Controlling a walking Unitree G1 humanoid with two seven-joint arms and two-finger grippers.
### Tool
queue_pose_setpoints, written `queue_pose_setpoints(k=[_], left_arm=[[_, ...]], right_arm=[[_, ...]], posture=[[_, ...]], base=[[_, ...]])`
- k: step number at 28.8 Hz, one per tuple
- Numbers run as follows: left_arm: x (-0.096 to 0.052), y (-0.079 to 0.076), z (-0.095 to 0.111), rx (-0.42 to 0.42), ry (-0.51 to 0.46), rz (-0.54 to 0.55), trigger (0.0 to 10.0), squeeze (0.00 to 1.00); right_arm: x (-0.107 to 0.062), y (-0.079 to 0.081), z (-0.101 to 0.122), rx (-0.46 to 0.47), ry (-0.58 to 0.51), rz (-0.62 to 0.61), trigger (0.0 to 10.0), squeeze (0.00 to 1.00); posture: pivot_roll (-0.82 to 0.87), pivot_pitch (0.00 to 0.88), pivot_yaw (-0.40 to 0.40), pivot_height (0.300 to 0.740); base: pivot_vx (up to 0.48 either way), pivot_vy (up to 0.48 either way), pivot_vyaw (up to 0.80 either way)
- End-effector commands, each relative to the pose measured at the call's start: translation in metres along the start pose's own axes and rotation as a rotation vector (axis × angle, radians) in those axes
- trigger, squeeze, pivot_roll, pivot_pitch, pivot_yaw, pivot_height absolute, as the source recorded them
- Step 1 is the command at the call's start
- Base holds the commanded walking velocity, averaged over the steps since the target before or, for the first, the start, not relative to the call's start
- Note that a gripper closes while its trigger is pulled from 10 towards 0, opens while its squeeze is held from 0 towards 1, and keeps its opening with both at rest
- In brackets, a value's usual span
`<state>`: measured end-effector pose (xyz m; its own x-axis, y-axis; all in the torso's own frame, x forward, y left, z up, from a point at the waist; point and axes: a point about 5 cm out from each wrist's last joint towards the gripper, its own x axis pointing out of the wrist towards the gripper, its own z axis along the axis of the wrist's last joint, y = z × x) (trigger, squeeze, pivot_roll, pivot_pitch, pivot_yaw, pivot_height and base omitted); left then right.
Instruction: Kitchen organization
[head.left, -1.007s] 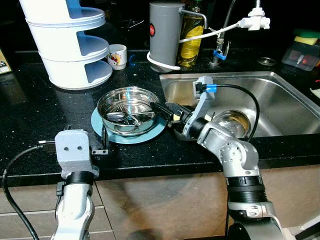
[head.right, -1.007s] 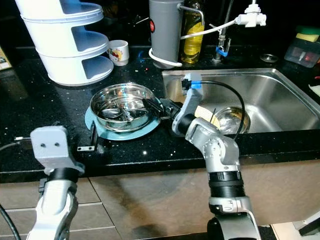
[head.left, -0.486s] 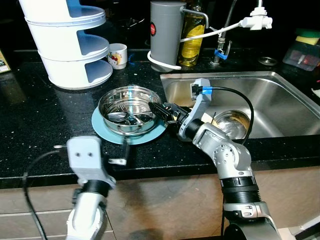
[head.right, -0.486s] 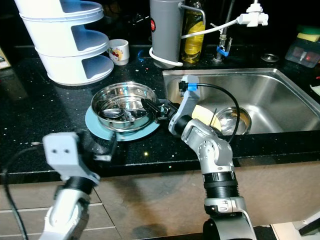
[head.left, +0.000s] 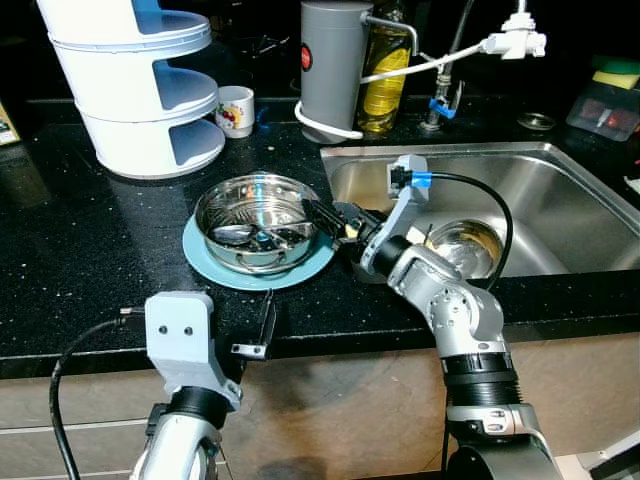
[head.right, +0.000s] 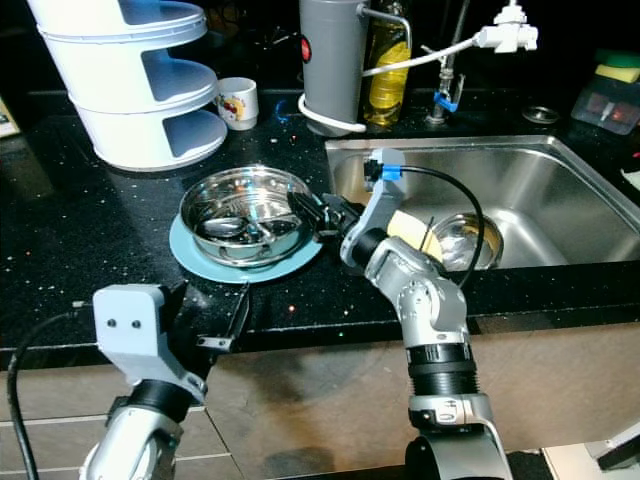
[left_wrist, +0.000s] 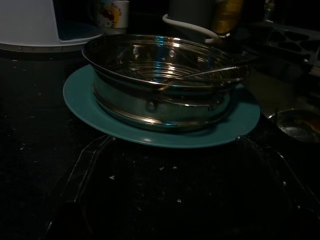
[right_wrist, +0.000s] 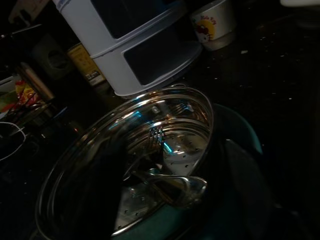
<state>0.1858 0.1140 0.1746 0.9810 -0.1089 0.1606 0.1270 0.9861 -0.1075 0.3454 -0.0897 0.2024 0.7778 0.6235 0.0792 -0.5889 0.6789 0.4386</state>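
Sitting on a teal plate (head.left: 215, 268) near the middle of the black surface (head.left: 70, 240), a steel bowl (head.left: 257, 222) holds a perforated insert and cutlery. The right tool (head.left: 322, 216) reaches in from the bowl's 3 o'clock side, its 2 black fingers straddling the rim, one inside the bowl and one outside over the plate; the fingers stand wide apart around the wall. The left tool (head.left: 255, 322) hangs over the surface's front edge at the bowl's 6 o'clock, apart from the plate, its fingers spread wide; its wrist camera faces the bowl and plate head-on.

At the bowl's 10 o'clock stands a white 3-tier rack (head.left: 140, 80), with a small printed cup (head.left: 235, 110) beside it. At 1 o'clock are a grey canister (head.left: 332, 65) and a yellow bottle (head.left: 383, 80). At 3 o'clock lies the sink (head.left: 560, 200), holding a second steel bowl (head.left: 465, 245) just behind the right arm.
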Motion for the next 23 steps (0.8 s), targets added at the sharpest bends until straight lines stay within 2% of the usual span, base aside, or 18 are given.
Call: queue_pose_setpoints(k=[1, 2, 23], left_arm=[[-0.0006, -0.0014, 0.0001, 0.015, 0.012, -0.005, 10.0, 0.0], [-0.0009, -0.0014, 0.0, 0.015, 0.016, -0.002, 10.0, 0.0], [-0.0004, 0.0017, -0.0081, -0.008, 0.066, 0.018, 10.0, 0.0]], right_arm=[[0.0011, 0.0005, -0.0015, 0.015, -0.004, 0.009, 0.5, 0.0], [0.001, 0.0015, -0.0022, 0.016, -0.004, 0.016, 0.0, 0.0], [0.0002, 0.0029, 0.0052, 0.03, -0.044, 0.03, 0.0, 0.0]], posture=[[0.08, 0.0, -0.045, 0.74], [0.08, 0.0, -0.045, 0.74], [0.07, 0.0, -0.042, 0.74]], base=[[0.0, 0.0, 0.0], [0.0, 0.0, 0.0], [0.0, 0.0, 0.0]])
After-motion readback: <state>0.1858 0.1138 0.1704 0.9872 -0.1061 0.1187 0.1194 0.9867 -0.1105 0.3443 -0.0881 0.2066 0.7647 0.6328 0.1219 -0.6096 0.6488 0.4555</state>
